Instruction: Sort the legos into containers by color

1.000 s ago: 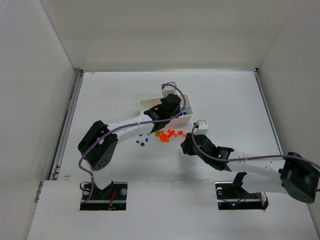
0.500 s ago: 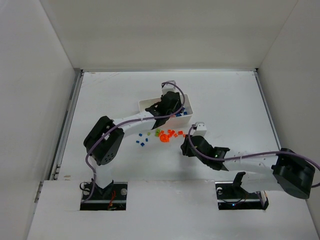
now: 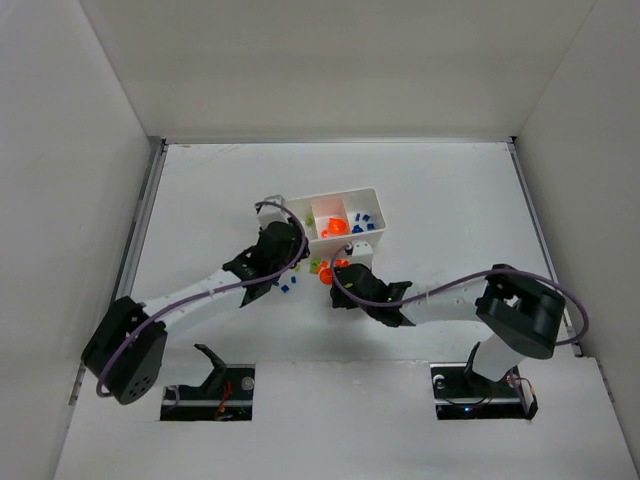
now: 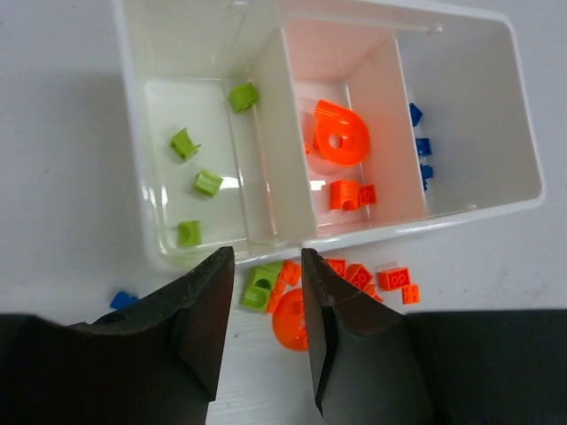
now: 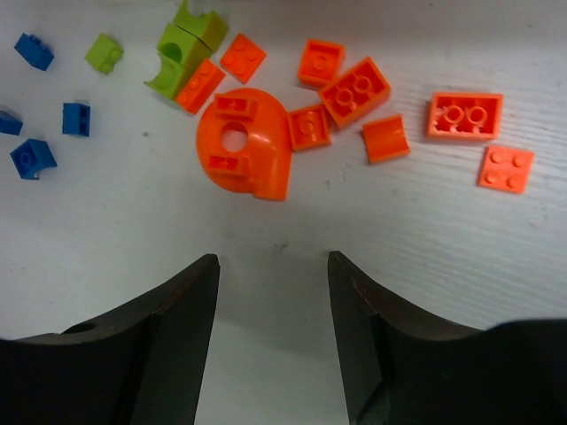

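White walls (image 3: 330,60) close in a pale table (image 3: 450,190), where the tray (image 4: 264,159) now lies mostly uncovered. A second ago the left gripper (image 4: 266,255) hung over it and hid most of it; it has since drawn back to the tray's near left side. Its arm, folded up near the middle of the table before, now stretches long and low from the near left corner. The right gripper (image 5: 272,258) has slid leftward up to the loose bricks (image 5: 359,88), and its arm has bent so the elbow sits much closer to its base.

The left gripper's fingers stand partly apart with nothing between them. Their tips stop just short of the tray's near wall, aimed at green and orange bricks lying on the table against that wall.

The right gripper's fingers are spread wide and empty, their tips on the near side of a round orange piece (image 5: 261,164) with a hole. Small orange bricks lie scattered to the right of that piece, and green and blue ones to its left.

Inside the tray, green bricks (image 4: 207,182) lie in the left compartment. Orange ones (image 4: 350,195) are in the middle compartment and blue ones (image 4: 423,146) in the right.
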